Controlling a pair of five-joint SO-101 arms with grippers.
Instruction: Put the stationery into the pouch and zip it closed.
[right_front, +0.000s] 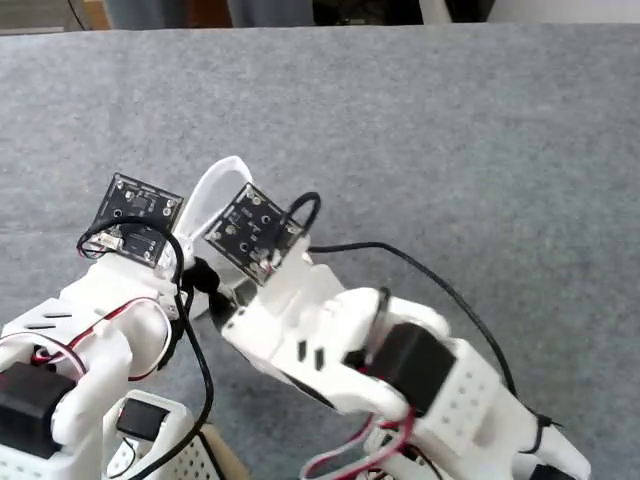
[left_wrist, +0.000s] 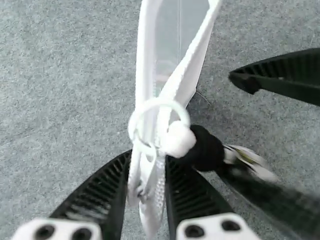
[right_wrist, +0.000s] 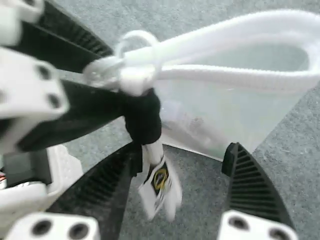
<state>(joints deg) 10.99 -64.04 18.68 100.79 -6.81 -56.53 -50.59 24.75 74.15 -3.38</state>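
One pouch (left_wrist: 175, 45), one black toggle (left_wrist: 205, 147), two hands (left_wrist: 147, 165) (right_wrist: 182, 150).

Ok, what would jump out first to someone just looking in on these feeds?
The white mesh pouch stands out first. Its mouth gapes open, and the left gripper is clamped on its zip end. Next comes a black toggle with a white label, hanging from that same end between the wide-open fingers of the right gripper.

Left gripper (left_wrist: 148, 167) pinching pouch (left_wrist: 172, 50) end below zipper ring (left_wrist: 160, 102)
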